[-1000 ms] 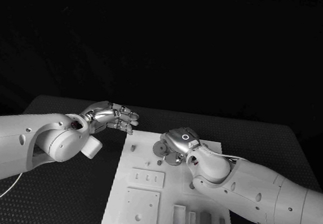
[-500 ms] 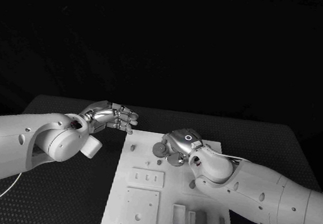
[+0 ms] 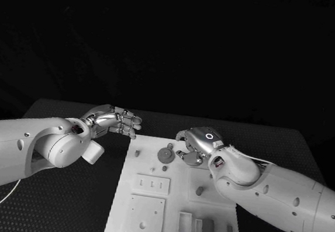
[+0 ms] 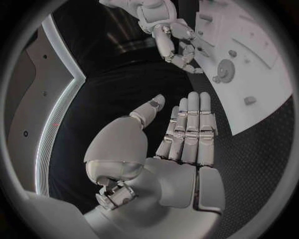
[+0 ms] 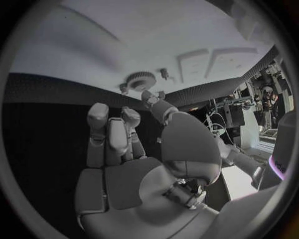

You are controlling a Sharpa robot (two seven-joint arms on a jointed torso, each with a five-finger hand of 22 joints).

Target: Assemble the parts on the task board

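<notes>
The white task board [image 3: 175, 206] lies in the middle of the table. A grey gear [image 3: 166, 153] sits flat near its far end, also seen as a gear [image 5: 140, 79] and a gear [image 4: 223, 69] in the wrist views. My right hand [image 3: 196, 148] hovers just right of the gear, fingers loosely bent, nothing between them. Its fingertips [image 4: 187, 56] hang close over the board's far edge. My left hand [image 3: 116, 121] is off the board's far left corner, above the table. Its fingers [image 4: 190, 129] lie straight and side by side, holding nothing.
Small pegs stand on the board [image 3: 137, 153], [image 3: 165, 167], [image 3: 200, 190]. Nearer me are a plate with three slots [image 3: 153, 183], a square plate [image 3: 146, 216] and several upright blocks [image 3: 199, 230]. Black mat [image 3: 60, 206] surrounds the board.
My right hand has drawn back to the right off the gear, which now lies uncovered on the board. The left hand has stayed put.
</notes>
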